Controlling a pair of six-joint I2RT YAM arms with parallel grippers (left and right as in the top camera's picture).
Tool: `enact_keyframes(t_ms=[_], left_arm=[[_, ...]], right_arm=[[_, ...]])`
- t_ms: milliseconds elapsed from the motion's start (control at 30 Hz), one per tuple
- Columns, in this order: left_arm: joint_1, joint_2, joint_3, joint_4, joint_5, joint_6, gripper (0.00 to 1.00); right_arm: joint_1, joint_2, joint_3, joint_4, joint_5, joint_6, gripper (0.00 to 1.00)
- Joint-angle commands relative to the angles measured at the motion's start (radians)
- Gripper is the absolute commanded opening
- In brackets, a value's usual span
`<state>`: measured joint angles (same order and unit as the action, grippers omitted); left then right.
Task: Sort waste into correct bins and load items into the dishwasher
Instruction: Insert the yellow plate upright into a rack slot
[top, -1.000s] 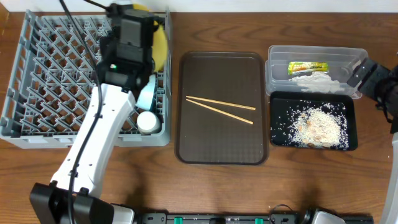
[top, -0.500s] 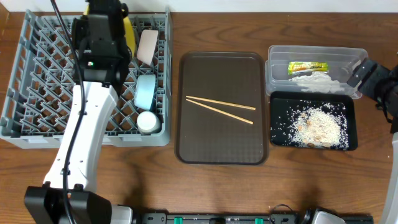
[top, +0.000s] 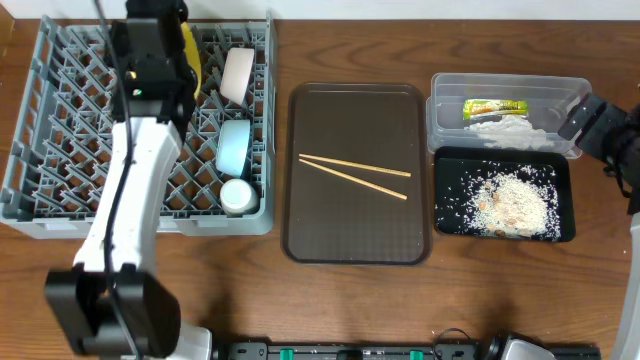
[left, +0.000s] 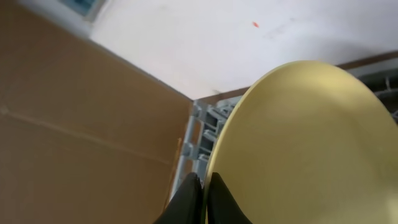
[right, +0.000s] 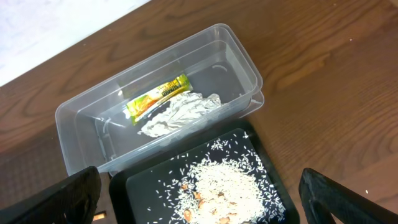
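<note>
A: As the large square grey plastic dish rack (top: 60, 120) is the biggest thing on the wooden table (top: 330, 300), where does it lie?
B: At the left end, with the brown rectangular serving tray (top: 360, 230) just beside it on its right

A: And the bins?
B: Right of that tray. The clear rectangular plastic tub (top: 445, 110) is at the back, and the shallow black rectangular tray (top: 445, 215) lies against its front side

A: What is the left gripper (left: 204, 186) doing?
B: Its fingers are pressed onto the rim of the round yellow plate (left: 311, 143), which stands on edge over the rack's far rows. Whether the plate's lower rim sits between the pegs, I cannot tell

A: Other dishes?
B: Three, down the rack's right side: a white bowl (top: 237, 72) on edge at the back, a light-blue-rimmed bowl (top: 234, 145) on edge in the middle, and a small white cup (top: 238, 195) nearest the front

A: And the right gripper (right: 199, 177)?
B: Its fingers are spread wide with nothing between them, and it hangs above the right end of the two bins

A: The smaller things?
B: The two thin wooden chopsticks (top: 355, 172) lie near the middle of the brown tray, close together at their left ends and fanning apart to the right. The green-and-yellow snack wrapper (top: 494, 106) and the crumpled white tissue (top: 505, 127) lie side by side in the tub. The whitish rice-like food scraps (top: 510, 203) are heaped and scattered in the black tray
</note>
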<state>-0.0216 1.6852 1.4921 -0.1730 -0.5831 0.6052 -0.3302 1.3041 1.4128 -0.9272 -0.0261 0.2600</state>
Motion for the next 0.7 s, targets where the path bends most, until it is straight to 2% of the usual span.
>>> enact_keyframes(t_ms=[0,233,667], left_arm=[[0.001,0.057,0.002,0.047,0.006,0.066,0.08],[0.001,0.119,0.002,0.153,0.007,0.095,0.07],[0.001,0.132,0.002,0.158,0.007,0.094,0.07]], right_arm=[[-0.003,-0.007,0.012,-0.002,0.003,0.009,0.99],[-0.003,-0.007,0.012,-0.002,0.003,0.009,0.99],[-0.003,-0.007,0.012,-0.002,0.003,0.009,0.99]])
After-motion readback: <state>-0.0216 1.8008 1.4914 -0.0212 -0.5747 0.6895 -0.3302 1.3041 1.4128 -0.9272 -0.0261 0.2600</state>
